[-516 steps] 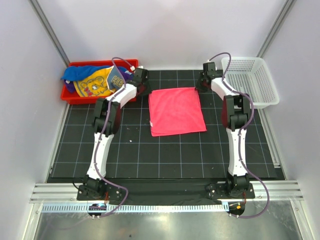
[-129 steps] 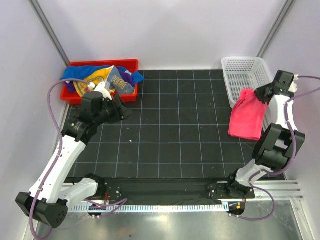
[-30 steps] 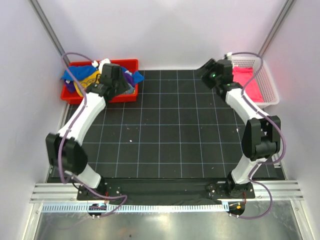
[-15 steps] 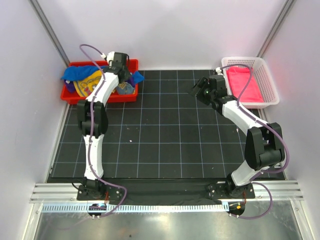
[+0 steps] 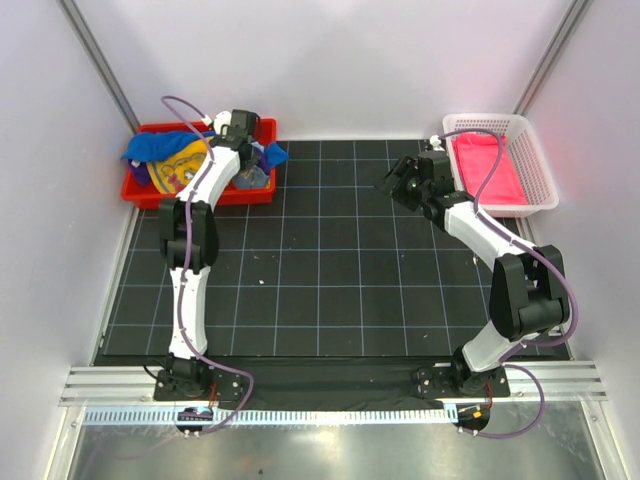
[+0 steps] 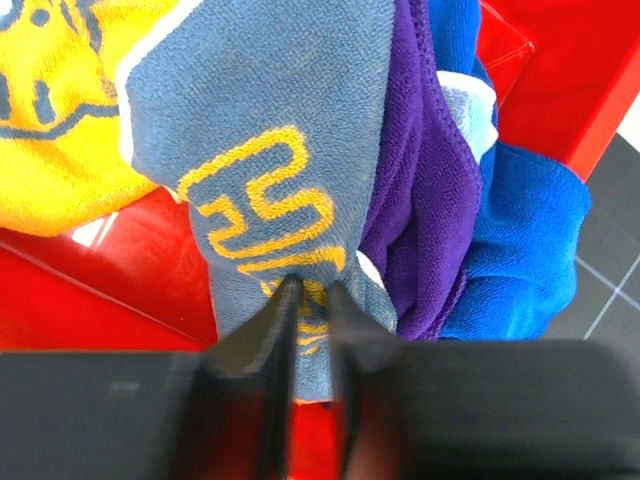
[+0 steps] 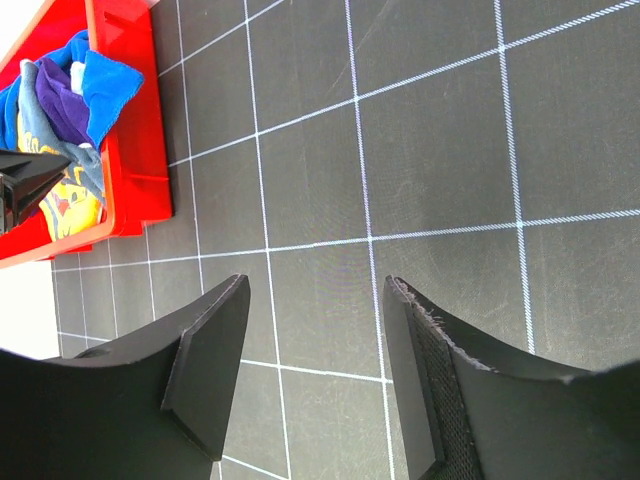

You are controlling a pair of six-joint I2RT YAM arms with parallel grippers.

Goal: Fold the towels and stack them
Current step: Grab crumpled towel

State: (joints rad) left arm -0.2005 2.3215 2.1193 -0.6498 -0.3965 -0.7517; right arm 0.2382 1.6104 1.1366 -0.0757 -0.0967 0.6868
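- A fold of the slate towel (image 6: 270, 130) is being pinched between the narrowed jaws of the left gripper (image 6: 312, 290), inside the red bin (image 6: 120, 290).
- The towel is lying lengthwise straight ahead of the fingers, so a lift out toward the mat (image 7: 440, 170) is being called for.
- The purple towel (image 6: 415, 200) and yellow towel (image 6: 60, 150) are touching it and may get dragged along.
- The right gripper (image 7: 315, 350) is being held wide and empty over the mat; 1 pink towel (image 5: 487, 165) is lying in the white basket (image 5: 540, 170).

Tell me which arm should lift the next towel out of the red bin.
Left. The left gripper is inside the red bin, pinching the slate blue towel at its edge. The right gripper hangs open over bare black mat, well away from the bin.
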